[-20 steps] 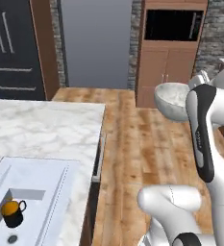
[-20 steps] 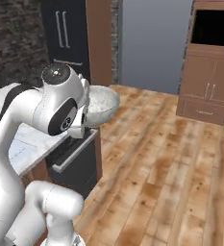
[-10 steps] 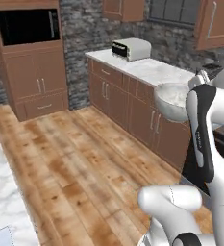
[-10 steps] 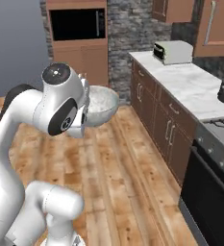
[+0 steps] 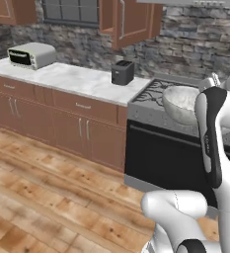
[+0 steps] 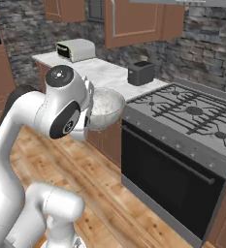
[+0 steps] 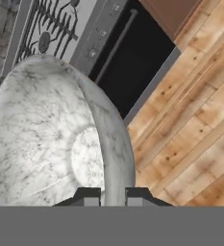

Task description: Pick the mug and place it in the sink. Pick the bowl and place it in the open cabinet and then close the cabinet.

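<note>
On the left, the tabletop (image 5: 62, 79) is carrying a toaster oven (image 5: 31, 54) and a black toaster (image 5: 122, 72), and above them the cabinet (image 5: 128, 21) is standing with its door swung out. To the right, the bowl (image 5: 180, 104) is hanging in the air in front of the stove (image 5: 156, 94), its rim pinched in the nearly closed gripper (image 7: 113, 196). The bowl step is looking about halfway: lifted, not yet shelved, and the cabinet door is waiting to be shut. Mug and sink cannot be judged from here.
</note>
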